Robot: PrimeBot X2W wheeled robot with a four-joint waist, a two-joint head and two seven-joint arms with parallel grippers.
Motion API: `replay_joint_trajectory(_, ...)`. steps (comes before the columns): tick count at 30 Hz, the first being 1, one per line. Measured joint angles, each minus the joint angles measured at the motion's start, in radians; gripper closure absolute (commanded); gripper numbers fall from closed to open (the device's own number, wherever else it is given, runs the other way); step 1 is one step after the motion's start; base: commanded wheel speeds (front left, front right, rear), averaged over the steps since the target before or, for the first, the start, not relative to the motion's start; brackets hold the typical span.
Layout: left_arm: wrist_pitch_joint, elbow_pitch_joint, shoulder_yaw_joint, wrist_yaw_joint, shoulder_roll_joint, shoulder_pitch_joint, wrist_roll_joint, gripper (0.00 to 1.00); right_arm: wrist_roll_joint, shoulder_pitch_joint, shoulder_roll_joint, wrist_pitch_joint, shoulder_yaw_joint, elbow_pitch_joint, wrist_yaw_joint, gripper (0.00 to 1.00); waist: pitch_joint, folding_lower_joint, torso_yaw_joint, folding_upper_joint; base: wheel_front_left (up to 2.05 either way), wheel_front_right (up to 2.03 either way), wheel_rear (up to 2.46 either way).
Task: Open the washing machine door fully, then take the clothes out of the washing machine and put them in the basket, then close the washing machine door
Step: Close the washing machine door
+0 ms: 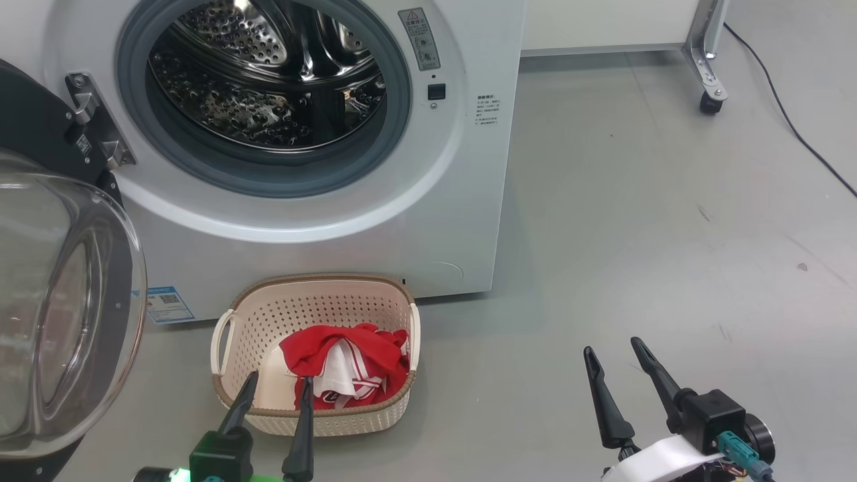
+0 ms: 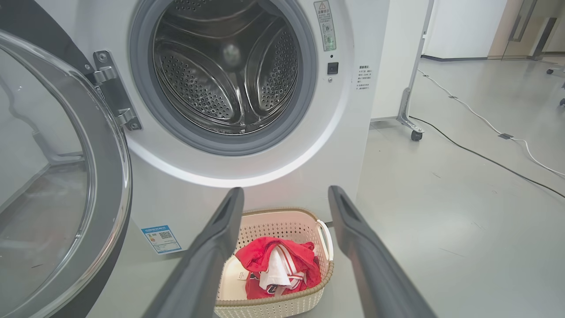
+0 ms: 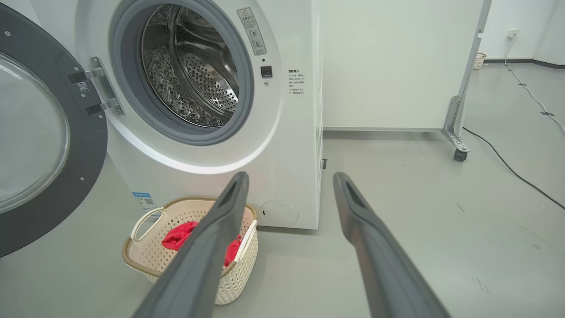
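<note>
clothes (image 1: 338, 351) in basket (image 1: 301, 309); washing machine door (image 1: 63, 308) open

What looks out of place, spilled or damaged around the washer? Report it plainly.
Nothing stands out. The red clothes lie bunched inside the basket, which sits upright on the floor before the washing machine. The washing machine door hangs wide open, glass intact, and the drum looks empty.
</note>
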Motion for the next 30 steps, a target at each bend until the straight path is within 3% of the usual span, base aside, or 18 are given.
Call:
replay_joint_trajectory(20,0.002,-0.006,-0.01,0.002,0.0,0.001,0.0,0.0,0.0,0.0,0.0,0.0,-0.001,0.003,-0.001,0.0,-0.008,0.0,0.009,0.0,0.0,0.0,0.0)
replay_joint_trajectory(30,0.006,-0.006,-0.021,0.002,0.001,0.001,0.001,0.0,-0.001,0.001,0.0,0.0,-0.018,0.001,-0.009,0.0,-0.011,0.0,0.059,0.0,0.0,0.0,0.0)
